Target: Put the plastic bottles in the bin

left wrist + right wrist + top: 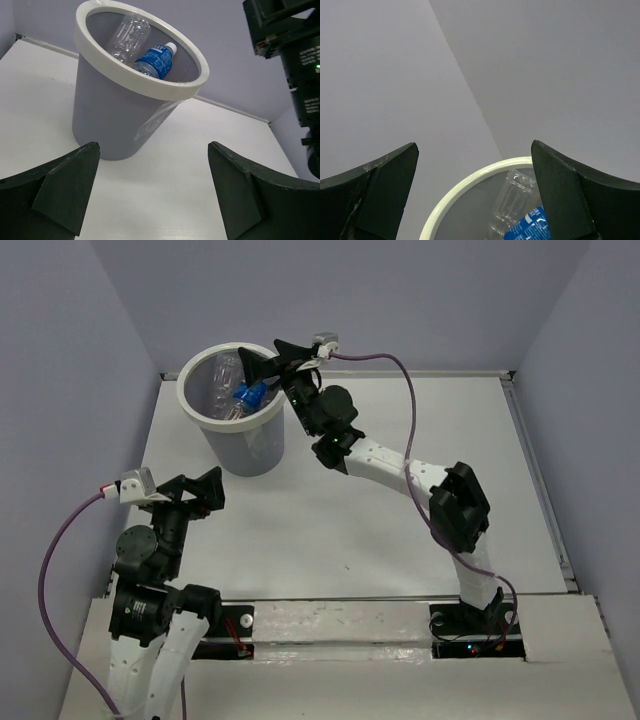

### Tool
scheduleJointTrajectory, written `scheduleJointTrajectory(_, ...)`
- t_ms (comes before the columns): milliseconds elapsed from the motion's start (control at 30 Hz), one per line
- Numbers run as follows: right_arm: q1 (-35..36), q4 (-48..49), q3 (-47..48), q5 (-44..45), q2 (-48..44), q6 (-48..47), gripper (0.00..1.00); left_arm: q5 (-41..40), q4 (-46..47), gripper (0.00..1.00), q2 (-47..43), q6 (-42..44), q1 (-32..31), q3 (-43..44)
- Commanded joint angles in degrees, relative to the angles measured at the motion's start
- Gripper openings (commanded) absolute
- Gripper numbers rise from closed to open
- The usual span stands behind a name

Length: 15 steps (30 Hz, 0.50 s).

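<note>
Right wrist: bottles (514,196) in bin (464,186) below spread jaws

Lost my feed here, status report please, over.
Left gripper open, empty, raised, facing bin. Right gripper open, empty, above bin. Clear bottle and blue-labelled bottle inside. No obstruction seen.

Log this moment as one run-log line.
right gripper: open, empty, above bin | left gripper: open, empty, facing bin | visible in bin: clear bottle, blue-labelled bottle
</note>
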Motion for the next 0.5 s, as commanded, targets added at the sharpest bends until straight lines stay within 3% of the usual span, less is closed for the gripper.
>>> scheduleJointTrajectory(0, 0.1, 6.3, -7.7, 2.2, -9.6, -2.9, 1.0, -0.8, 2.3, 0.99, 1.1, 0.7, 1.0, 0.2)
scheduleJointTrajectory(67, 0.1, 6.2, -13.8, 2.3, -17.8, -3.0, 1.0, 0.0, 2.2, 0.99, 1.3, 0.8, 1.1, 0.4)
scheduleJointTrajectory(167, 0.1, 1.9, -34.1, 2.5, -32.2, -2.2, 1.0, 2.4, 3.6, 0.99, 0.2, 1.5, 1.1, 0.0)
scheduleJointTrajectory(333, 0.1, -22.1, -50.7, -0.6, -54.0, 2.4, 1.0, 10.3, 6.7, 0.99, 0.6, 1.3, 1.0, -1.0)
scheduleJointTrajectory(467, 0.1, -35.1, -60.0, -5.8, -71.5, 3.3, 1.0, 15.4, 8.7, 0.99, 0.8, -1.3, 1.0, -0.9)
